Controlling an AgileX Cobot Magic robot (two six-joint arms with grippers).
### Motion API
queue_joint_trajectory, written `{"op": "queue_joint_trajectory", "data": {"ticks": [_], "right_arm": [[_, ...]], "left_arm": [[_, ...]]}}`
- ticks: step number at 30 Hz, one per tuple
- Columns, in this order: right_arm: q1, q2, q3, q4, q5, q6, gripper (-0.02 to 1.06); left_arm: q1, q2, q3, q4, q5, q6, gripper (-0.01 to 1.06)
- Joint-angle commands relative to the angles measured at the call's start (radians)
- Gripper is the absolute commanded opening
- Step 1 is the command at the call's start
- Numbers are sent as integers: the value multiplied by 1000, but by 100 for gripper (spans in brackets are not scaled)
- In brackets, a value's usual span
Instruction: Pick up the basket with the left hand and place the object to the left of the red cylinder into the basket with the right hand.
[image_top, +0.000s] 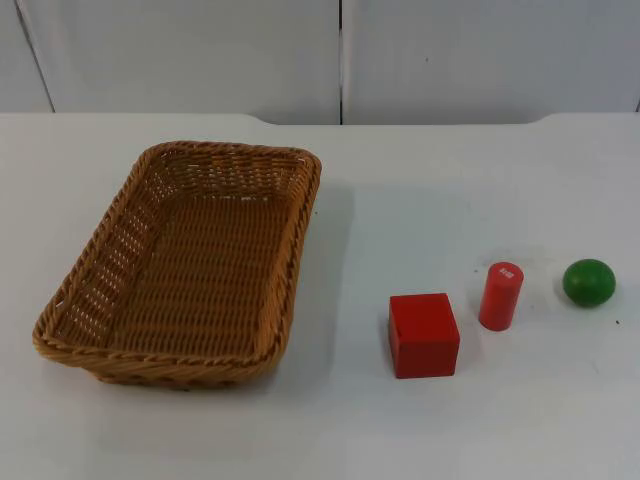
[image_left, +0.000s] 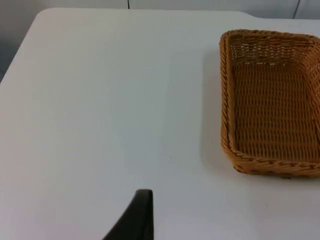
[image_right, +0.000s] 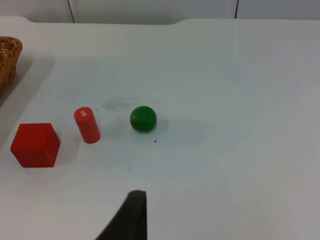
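Left end effector (image_left: 144, 215) hangs above bare bench (image_top: 480, 420), well apart from the basket (image_top: 190, 265); one fingertip is in sight, so whether it is apart or together cannot be told. Right end effector (image_right: 136, 216) waits likewise, state undeterminable. Basket rests empty on the bench at nine o'clock of the objects. Red cube (image_top: 424, 335) stands just beside the red cylinder (image_top: 500, 296), at its eight o'clock; green ball (image_top: 588, 282) lies near at three o'clock. Judgement: no step begun. Next move calls for the left arm to reach the basket rim.
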Motion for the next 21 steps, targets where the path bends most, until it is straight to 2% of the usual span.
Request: {"op": "queue_joint_trajectory", "data": {"ticks": [1,21], "right_arm": [[-1,-4,6,4,-1,3,105],[-1,-4,6,4,-1,3,105]], "left_arm": [[-5,-4,-14,2,-46,-10,105],[-5,99,-33,-20,-236,-3,105]]}}
